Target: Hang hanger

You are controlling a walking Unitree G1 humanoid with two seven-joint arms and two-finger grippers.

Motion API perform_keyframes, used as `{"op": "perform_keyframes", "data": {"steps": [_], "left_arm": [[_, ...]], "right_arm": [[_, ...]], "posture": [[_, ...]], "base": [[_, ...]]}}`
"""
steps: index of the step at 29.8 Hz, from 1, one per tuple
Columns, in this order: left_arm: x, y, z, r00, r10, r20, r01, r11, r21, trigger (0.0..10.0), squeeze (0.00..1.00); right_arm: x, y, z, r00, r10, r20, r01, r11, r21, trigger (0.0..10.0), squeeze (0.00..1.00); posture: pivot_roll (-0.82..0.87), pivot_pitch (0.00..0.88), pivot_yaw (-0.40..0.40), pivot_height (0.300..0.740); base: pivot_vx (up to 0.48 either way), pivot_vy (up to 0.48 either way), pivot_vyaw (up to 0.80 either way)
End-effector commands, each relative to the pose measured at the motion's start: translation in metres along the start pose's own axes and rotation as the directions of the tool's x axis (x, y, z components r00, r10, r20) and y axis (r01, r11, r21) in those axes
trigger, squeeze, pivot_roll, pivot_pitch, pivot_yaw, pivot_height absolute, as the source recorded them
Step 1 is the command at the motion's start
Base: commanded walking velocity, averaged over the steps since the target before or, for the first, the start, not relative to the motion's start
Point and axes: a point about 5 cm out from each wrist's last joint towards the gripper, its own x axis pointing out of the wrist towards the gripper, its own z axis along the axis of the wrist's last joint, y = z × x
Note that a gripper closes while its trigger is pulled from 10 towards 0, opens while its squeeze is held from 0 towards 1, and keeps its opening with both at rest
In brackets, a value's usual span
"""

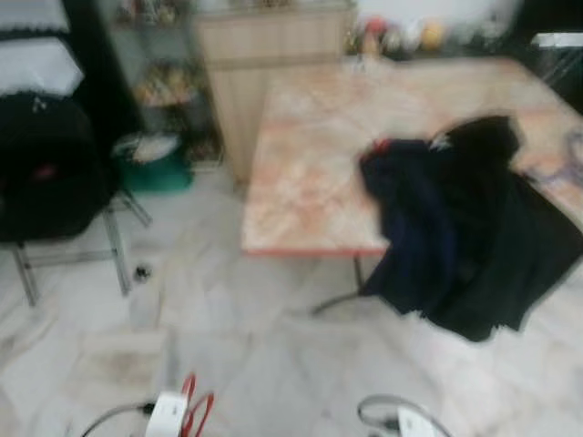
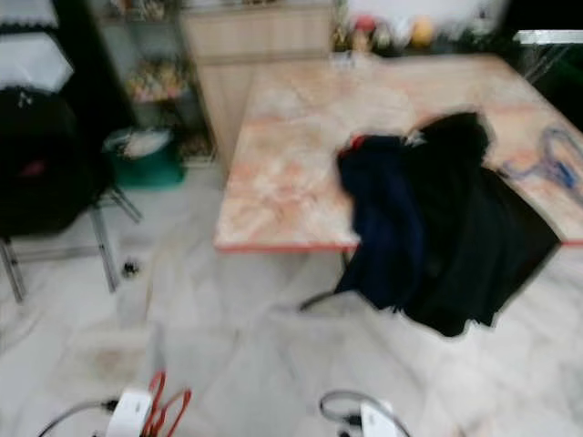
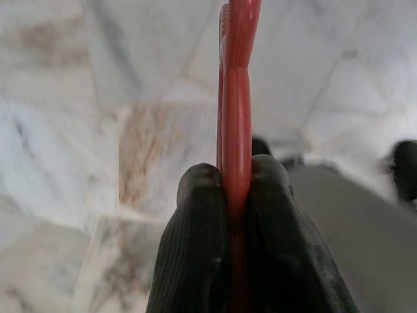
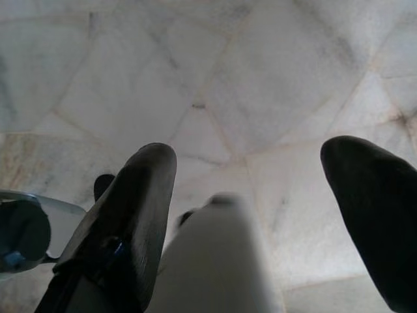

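Note:
A red plastic hanger (image 3: 234,98) is clamped edge-on between the two black fingers of my left gripper (image 3: 236,173), low over the marble floor. In the left eye view the same red hanger (image 1: 196,410) pokes up beside my left wrist (image 1: 166,414) at the bottom edge. My right gripper (image 4: 260,163) hangs over the floor with its fingers (image 4: 140,195) spread wide and nothing between them. The head views are blurred.
A marble-topped table (image 1: 310,164) stands ahead, with a heap of dark clothes (image 1: 465,228) draped over its near right edge. A blue looped thing (image 2: 547,164) lies on its right side. A black chair (image 1: 46,173), a green basin (image 1: 155,168) and a wooden cabinet (image 1: 264,55) stand to the left.

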Motion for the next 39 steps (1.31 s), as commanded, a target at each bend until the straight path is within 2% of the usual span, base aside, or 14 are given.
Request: {"op": "perform_keyframes", "data": {"steps": [1, 35, 39], "left_arm": [[0.000, -0.002, 0.000, 1.000, -0.010, -0.001, 0.010, 1.000, 0.020, 10.0, 0.00], [0.002, -0.005, 0.014, 0.999, -0.031, 0.033, 0.031, 0.999, 0.019, 10.0, 0.00], [0.003, -0.006, 0.015, 0.999, -0.033, 0.034, 0.032, 0.999, 0.017, 10.0, 0.00]], "right_arm": [[-0.001, -0.007, -0.004, 1.000, -0.023, -0.018, 0.023, 1.000, 0.018, 10.0, 0.00], [-0.001, -0.008, -0.006, 0.999, -0.029, -0.037, 0.030, 0.999, 0.017, 10.0, 0.00], [-0.001, -0.018, -0.004, 0.998, -0.041, -0.045, 0.042, 0.999, 0.019, 10.0, 0.00]], "posture": [[-0.06, 0.000, 0.075, 0.740], [-0.06, 0.000, 0.084, 0.740], [-0.06, 0.000, 0.085, 0.740]], "base": [[0.000, -0.330, 0.00], [0.000, -0.336, 0.00], [0.000, -0.350, 0.00]]}}
